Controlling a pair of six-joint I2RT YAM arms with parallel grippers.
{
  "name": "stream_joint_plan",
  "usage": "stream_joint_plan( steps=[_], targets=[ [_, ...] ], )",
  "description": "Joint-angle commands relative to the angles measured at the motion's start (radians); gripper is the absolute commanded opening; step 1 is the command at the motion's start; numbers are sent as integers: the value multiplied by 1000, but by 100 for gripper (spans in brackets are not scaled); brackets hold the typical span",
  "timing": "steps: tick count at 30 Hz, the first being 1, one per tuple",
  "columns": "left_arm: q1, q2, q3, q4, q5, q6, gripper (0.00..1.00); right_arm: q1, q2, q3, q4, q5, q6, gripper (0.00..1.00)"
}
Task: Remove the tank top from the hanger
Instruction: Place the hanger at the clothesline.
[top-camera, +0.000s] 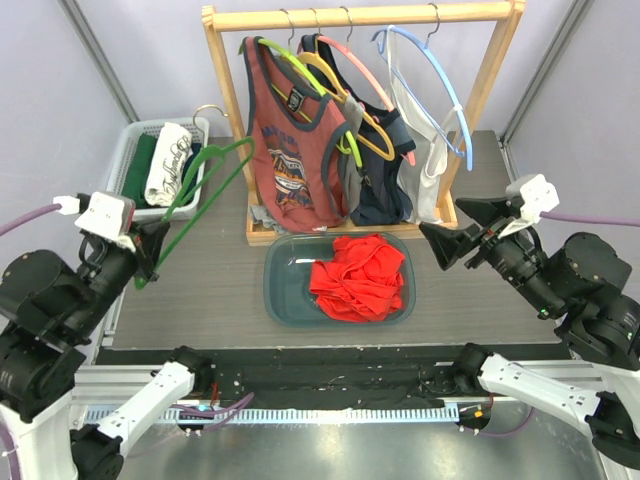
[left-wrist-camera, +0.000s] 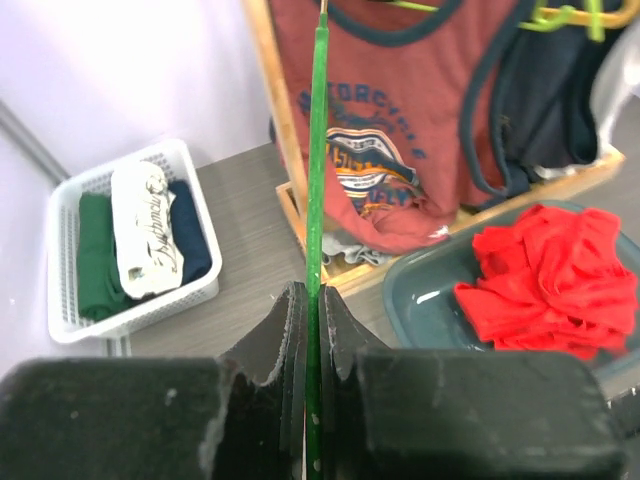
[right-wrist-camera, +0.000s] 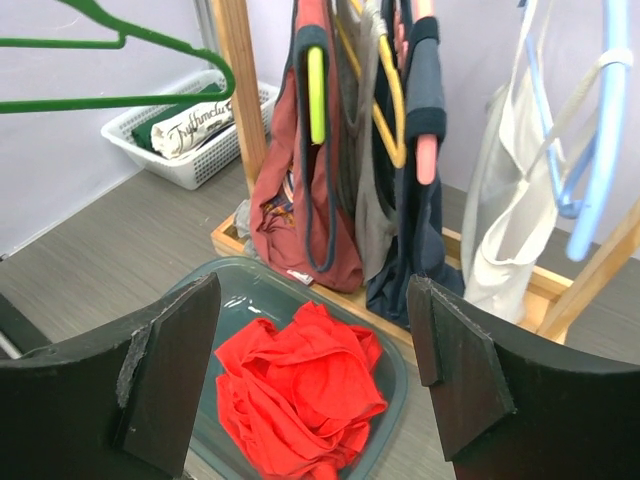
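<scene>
A bare green hanger slants up from the left toward the rack, with no garment on it. My left gripper is shut on its lower bar. The red tank top lies crumpled in a grey-green bin in front of the rack. To the right of the bin, my right gripper is open with nothing between its fingers, pointing at the bin and rack.
A wooden rack holds a maroon printed tank top, a navy one and a white one on coloured hangers. A white basket of folded clothes stands at the back left.
</scene>
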Motion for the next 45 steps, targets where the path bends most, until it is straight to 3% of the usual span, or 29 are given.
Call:
stream_joint_plan(
  steps=[1,22,36,45],
  targets=[
    [6,44,-36,164,-117,-66,0,-3,24,32,27,-41,53,82],
    [24,272,-44,536,-193,-164,0,-3,34,-7,54,-133,76,79],
    [-12,547,205,553,-192,-241,0,-3,55,10,75,-163,82,76],
    [-91,625,265,557,-130,-267,0,-3,81,59,58,-164,93,75]
  ],
)
